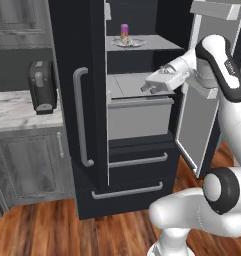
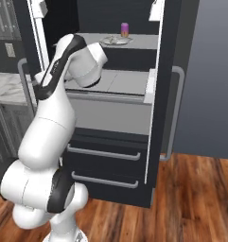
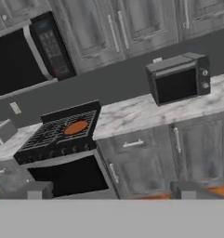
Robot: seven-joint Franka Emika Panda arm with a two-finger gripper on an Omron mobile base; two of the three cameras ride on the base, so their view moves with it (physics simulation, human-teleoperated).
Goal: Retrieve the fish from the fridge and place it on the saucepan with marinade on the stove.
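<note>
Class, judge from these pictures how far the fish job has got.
Done: the fridge door stands open. In hand: nothing; the open pincer holds nothing. Left: pick the fish off the upper shelf and carry it to the saucepan on the stove.

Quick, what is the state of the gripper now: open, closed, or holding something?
Gripper: open, holding nothing, in front of the open fridge.

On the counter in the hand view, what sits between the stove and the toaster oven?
Nothing: in the hand view the marble counter between the stove and the toaster oven lies bare.
</note>
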